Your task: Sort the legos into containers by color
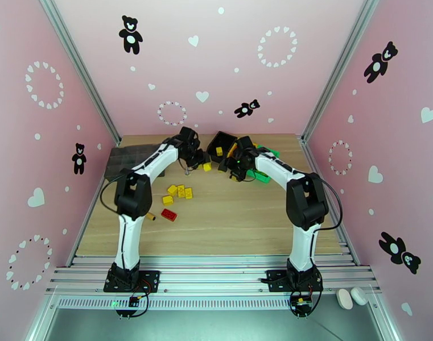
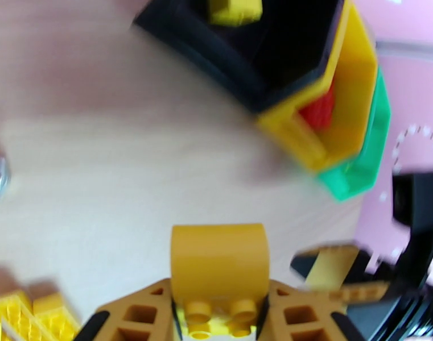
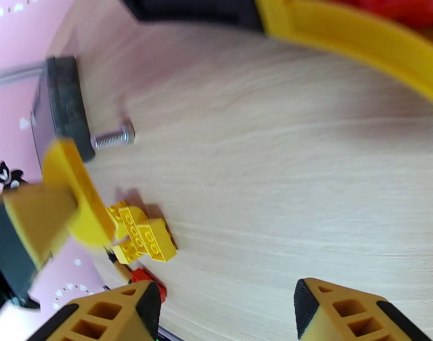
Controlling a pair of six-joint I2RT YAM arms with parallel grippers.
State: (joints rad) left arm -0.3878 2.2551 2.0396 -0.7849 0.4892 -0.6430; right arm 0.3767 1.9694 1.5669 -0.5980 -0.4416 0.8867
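Left hand (image 2: 219, 305) clamps yellow lego (image 2: 200, 311) | bolt (image 3: 112, 136) beside grey tray (image 3: 62, 103)

High rear overview; two close, downward wrist views, containers (image 2: 361, 75) common.

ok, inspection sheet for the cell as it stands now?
surface: wooden table, no spills seen.
job's things: loose yellow bricks and a red brick left of centre; green bin further right; black bin holds a yellow piece, yellow bin a red piece; green bin contents hidden.
clutter: bolt; dark organizer tray.
grippers: left tool shut on a yellow lego; right tool open, nothing between its fingers.
cables: black loop beside the left arm, another beside the right arm.
surroundings: pink walls with bear and heart stickers.
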